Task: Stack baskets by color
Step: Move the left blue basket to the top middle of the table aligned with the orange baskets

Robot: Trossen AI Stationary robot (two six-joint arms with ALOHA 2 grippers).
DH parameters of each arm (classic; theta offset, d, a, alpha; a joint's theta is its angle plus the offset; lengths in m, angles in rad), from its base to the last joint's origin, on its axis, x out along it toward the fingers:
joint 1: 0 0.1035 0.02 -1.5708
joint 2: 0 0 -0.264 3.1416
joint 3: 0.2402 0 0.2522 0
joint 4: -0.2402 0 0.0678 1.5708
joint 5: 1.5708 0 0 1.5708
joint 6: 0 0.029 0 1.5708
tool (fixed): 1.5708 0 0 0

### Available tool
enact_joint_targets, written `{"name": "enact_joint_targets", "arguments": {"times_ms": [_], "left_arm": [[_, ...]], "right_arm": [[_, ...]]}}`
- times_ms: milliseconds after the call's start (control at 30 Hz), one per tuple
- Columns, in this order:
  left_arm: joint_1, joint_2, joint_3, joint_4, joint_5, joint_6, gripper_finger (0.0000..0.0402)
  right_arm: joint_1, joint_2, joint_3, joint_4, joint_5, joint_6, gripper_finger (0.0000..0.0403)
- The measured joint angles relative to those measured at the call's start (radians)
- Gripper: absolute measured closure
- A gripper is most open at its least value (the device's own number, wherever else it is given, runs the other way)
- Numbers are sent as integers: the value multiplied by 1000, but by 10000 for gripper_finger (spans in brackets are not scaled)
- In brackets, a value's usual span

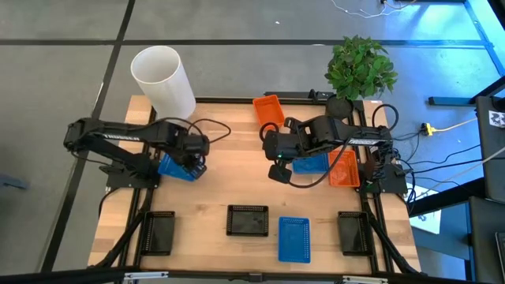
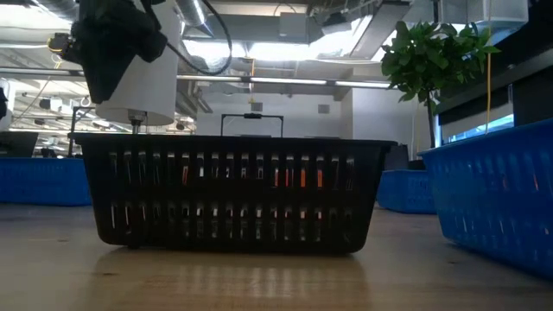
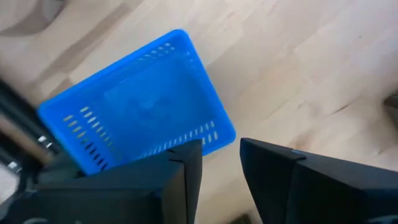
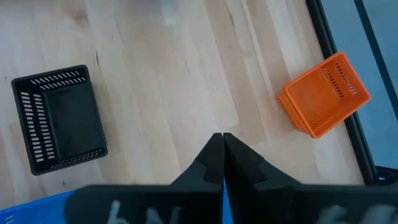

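Observation:
A blue basket [image 3: 137, 106] lies open side up on the table's left part [image 1: 175, 167], beside the left arm's base. My left gripper [image 3: 221, 168] hangs well above its edge, pointing down, open, with bare wood showing between the fingers. My right gripper [image 1: 276, 170] hovers shut over the table's middle, holding nothing [image 4: 222, 152]. Under the right arm lie another blue basket [image 1: 312, 163] and an orange basket [image 1: 344, 169]. A second orange basket [image 1: 268, 109] sits at the far edge. Three black baskets [image 1: 248, 221] and one blue basket [image 1: 294, 238] line the near edge. My left gripper has one finger [image 3: 186, 177] standing over the blue basket's long rim [image 3: 186, 140], near a corner. That finger does not touch the rim. The basket rests on the table, not lifted.
A tall white cylinder [image 1: 162, 79] stands at the far left corner and a potted plant [image 1: 360, 67] at the far right. The middle black basket [image 2: 233, 194] fills the low view. Bare wood lies between the two arms [image 1: 237, 166].

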Motion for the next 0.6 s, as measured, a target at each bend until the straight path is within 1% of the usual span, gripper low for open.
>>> {"name": "enact_joint_targets", "arguments": {"times_ms": [100, 233, 333, 467, 600], "left_arm": [[-21, 0, -51, 81, -4, -3, 299], [-31, 0, -120, 179, -5, -47, 301], [-32, 0, -163, 202, -11, -48, 300], [-31, 0, -199, 223, -48, -57, 302], [-32, 0, -213, 294, -50, -72, 303]], "right_arm": [[0, 0, 0, 0, 0, -4, 403], [-3, 0, 0, 0, 0, -4, 403], [-3, 0, 0, 0, 0, -3, 403], [-3, 0, 0, 0, 0, -3, 403], [-3, 0, 0, 0, -1, -1, 403]]}}
